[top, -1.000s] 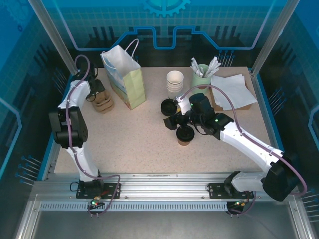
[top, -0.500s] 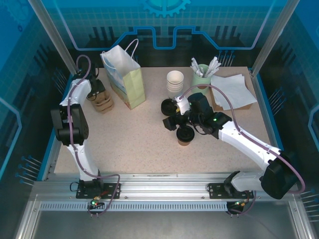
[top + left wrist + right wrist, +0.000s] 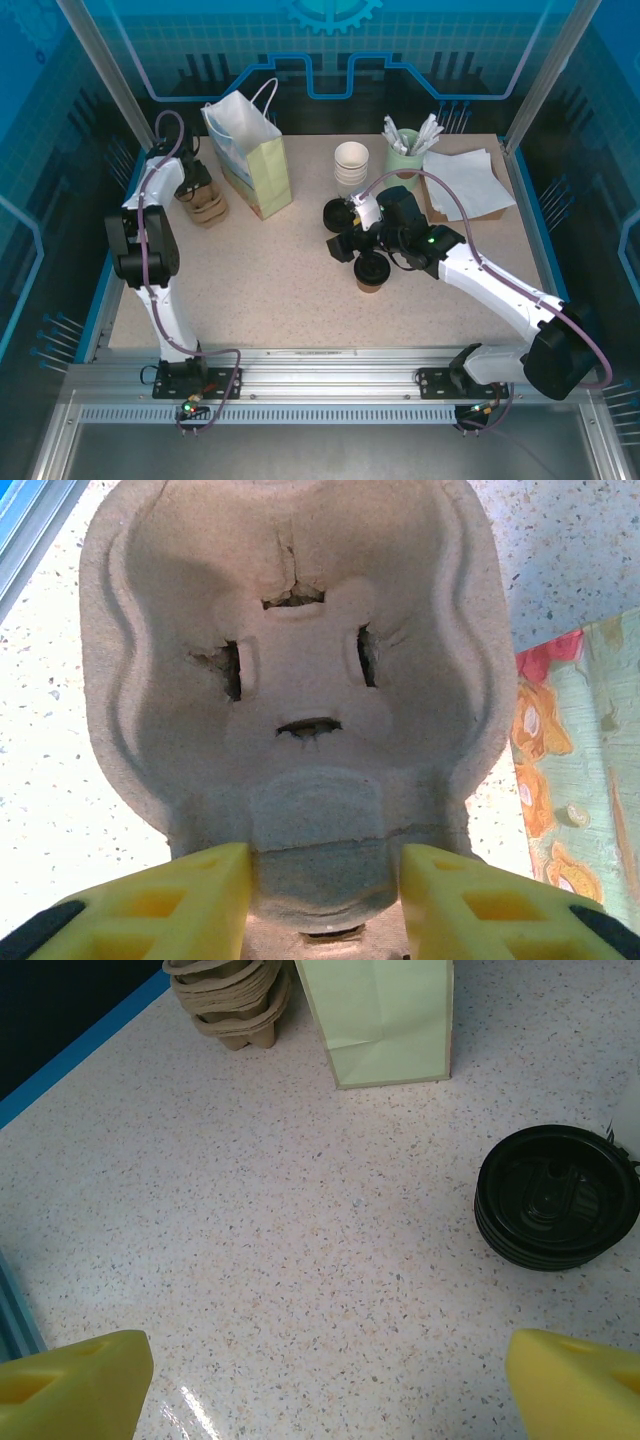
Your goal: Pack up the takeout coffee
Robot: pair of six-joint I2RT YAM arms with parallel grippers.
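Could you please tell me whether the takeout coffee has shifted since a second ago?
No. The takeout coffee stands in the same spot, just as far from the paper bag.

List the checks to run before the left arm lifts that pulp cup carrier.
1. Left gripper straddles the brown molded-pulp cup carrier: ok.
2. Firm grip on the carrier: cannot tell.
3. Only the top carrier of the stack caught: cannot tell.
4. Pale green paper bag upright: ok.
5. Right gripper open, empty: ok.
6. Brown paper takeout coffee with black lid standing on the speckled table: ok.
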